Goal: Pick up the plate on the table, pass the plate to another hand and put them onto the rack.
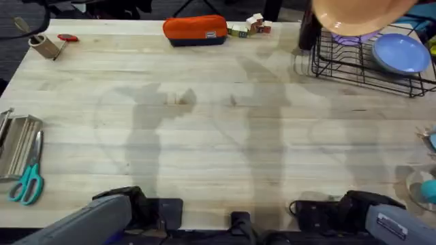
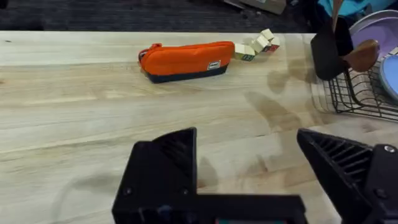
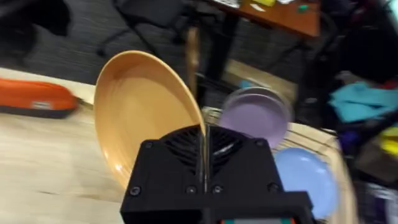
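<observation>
Orange plate was pinched by its rim in the right gripper, held up just beside the rack; left gripper hung over the table, fingers apart.

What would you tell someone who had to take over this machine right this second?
Right gripper: fingers shut on the orange plate's rim, holding the plate on edge in the air, above the rack.
Left gripper: fingers open, holding nothing, high over the table.
Rack: at the table's far right, with a purple plate and a blue plate already in it.
Done: plate is off the table and in the right gripper.
Left: lower it into a free slot and let go.
</observation>
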`<state>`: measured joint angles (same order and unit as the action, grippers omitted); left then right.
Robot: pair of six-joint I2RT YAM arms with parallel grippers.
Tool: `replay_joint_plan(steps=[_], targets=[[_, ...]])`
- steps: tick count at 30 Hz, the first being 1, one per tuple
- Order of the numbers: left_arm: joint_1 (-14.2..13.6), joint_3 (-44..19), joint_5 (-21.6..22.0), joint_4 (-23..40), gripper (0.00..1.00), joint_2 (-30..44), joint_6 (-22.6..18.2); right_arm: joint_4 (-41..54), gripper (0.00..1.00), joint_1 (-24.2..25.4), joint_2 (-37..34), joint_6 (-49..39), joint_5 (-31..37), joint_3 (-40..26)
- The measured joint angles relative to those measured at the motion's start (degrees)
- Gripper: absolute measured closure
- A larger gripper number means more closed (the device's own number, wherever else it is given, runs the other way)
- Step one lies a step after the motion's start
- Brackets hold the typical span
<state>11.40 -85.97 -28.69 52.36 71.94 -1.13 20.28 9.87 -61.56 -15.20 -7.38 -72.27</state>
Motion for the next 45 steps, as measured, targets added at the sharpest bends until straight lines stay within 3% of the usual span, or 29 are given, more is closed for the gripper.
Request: replay_joint_plan(steps=[14, 29, 45], targets=[[0.0, 0.0, 0.2, 0.0, 0.006, 0.0, 0.0, -7.5, 0.974, 11.5, -0.1, -18.7, 1.6, 0.0], [0.0, 0.0, 1.4, 0.2, 0.006, 0.0, 0.0, -9.6, 0.973, 11.7, -5.6, -46.5, 1.4, 0.0], [0.0, 0.0, 1.5, 0.2, 0.006, 0.0, 0.0, -9.8, 0.973, 11.7, -11.9, -73.7, -12.5, 0.0]])
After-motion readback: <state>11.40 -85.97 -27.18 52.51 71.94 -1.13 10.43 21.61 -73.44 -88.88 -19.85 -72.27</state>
